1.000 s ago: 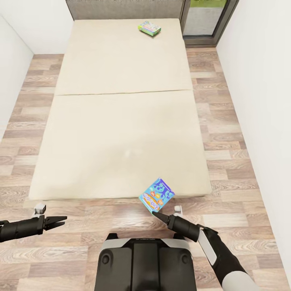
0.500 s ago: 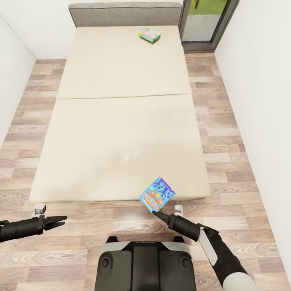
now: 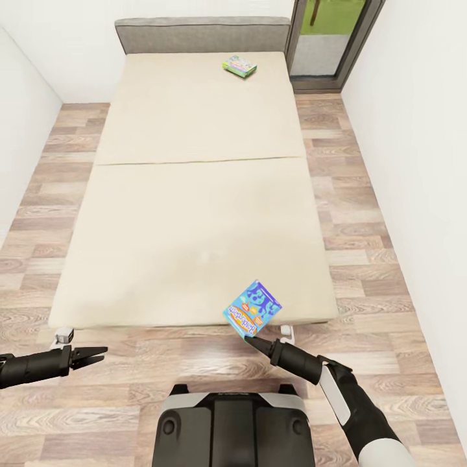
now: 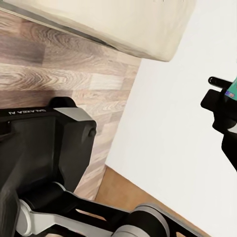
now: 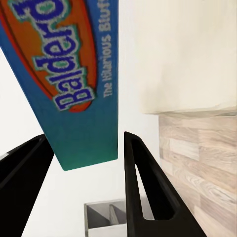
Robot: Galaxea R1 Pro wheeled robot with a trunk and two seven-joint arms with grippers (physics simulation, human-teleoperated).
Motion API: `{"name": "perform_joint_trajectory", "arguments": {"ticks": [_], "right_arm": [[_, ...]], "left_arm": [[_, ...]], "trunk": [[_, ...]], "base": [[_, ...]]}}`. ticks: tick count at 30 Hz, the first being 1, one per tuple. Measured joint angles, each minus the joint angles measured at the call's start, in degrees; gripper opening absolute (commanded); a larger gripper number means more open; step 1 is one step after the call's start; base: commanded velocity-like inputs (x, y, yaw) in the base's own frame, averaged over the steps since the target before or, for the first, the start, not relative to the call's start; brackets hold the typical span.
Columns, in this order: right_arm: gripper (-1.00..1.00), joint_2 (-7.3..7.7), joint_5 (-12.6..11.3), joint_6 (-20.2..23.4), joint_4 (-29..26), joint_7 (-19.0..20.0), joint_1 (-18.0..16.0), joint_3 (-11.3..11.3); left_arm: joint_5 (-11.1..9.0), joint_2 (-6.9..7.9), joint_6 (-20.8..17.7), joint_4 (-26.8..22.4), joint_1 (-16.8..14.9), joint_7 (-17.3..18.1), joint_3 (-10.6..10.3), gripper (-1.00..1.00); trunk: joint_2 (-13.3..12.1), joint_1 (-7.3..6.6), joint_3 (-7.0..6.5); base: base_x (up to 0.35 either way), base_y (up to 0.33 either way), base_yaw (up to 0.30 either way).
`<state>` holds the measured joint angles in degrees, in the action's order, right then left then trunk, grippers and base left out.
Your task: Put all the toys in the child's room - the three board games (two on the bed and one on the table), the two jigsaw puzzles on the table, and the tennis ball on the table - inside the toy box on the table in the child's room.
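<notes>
From the head view, your right gripper [image 3: 254, 340] holds the blue board game [image 3: 253, 309] by its lower edge above the foot of the bed [image 3: 194, 194], and the whole scene has slid away since a second ago, so you are backing off with it; the second board game [image 3: 240, 65] waits near the headboard. Your left gripper [image 3: 97, 353] hangs over the floor, jaws parted and empty. In the right wrist view the fingers [image 5: 143, 187] flank the blue box, ready for carrying to the toy box.

"Balderd…" on blue board game [image 5: 74, 84]
</notes>
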<state>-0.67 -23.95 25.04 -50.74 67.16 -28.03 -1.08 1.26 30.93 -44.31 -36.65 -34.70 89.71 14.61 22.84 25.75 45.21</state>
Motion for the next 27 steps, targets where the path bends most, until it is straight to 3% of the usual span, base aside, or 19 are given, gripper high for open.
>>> {"name": "perform_joint_trajectory", "arguments": {"ticks": [10, 17, 27], "right_arm": [[-1.00, -0.08, 0.02, -0.04, -1.60, 0.01, 0.31, 0.13], [-1.00, -0.10, -0.05, 0.33, -7.73, -0.07, 4.73, 0.18], [-1.00, -0.08, 0.09, 0.37, -10.09, -0.09, 5.60, 0.13]], "left_arm": [[-0.11, 0.00, -0.07, 0.00, 0.00, 0.01, -0.02, 1.00], [-0.01, 0.00, -0.06, 0.00, 0.00, 0.00, -0.04, 1.00], [0.00, -0.03, -0.23, 0.00, 0.00, 0.00, 0.11, 1.00]], "trunk": [[0.00, 0.00, -0.96], [0.00, 0.00, -1.63], [0.00, 0.00, -2.58]], "base": [[0.000, 0.000, 0.000], [0.000, 0.000, 0.000], [0.000, 0.000, 0.000]]}}
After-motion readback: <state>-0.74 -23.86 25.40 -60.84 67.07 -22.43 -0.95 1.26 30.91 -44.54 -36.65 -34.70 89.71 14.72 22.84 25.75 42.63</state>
